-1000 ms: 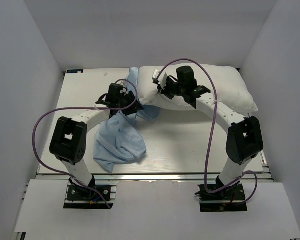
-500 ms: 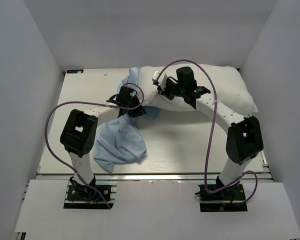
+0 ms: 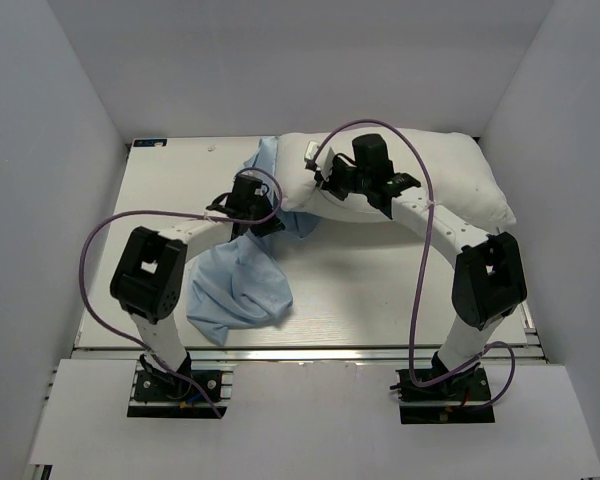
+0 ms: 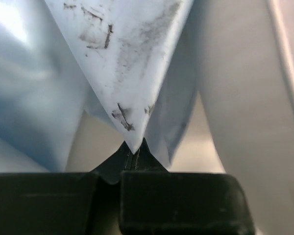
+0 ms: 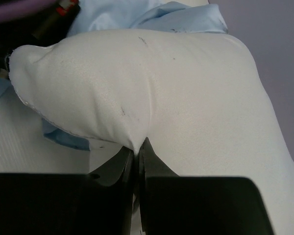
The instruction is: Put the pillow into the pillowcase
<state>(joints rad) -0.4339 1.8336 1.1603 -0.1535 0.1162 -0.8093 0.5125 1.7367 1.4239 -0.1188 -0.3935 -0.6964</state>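
The pillow [image 3: 450, 175] lies along the counter's [image 3: 360, 290] far edge, from 12 to 2 o'clock. The right pincer [image 5: 136, 147] is clamped narrow on a fold at its near edge. The pillowcase [image 3: 240, 285] trails from the pillow's left end down toward 8 o'clock. The left pincer [image 4: 134, 149] is pinched tight on a smudged peak of it.

top view looks down; right wrist view crowds the pillow [image 5: 186, 98].
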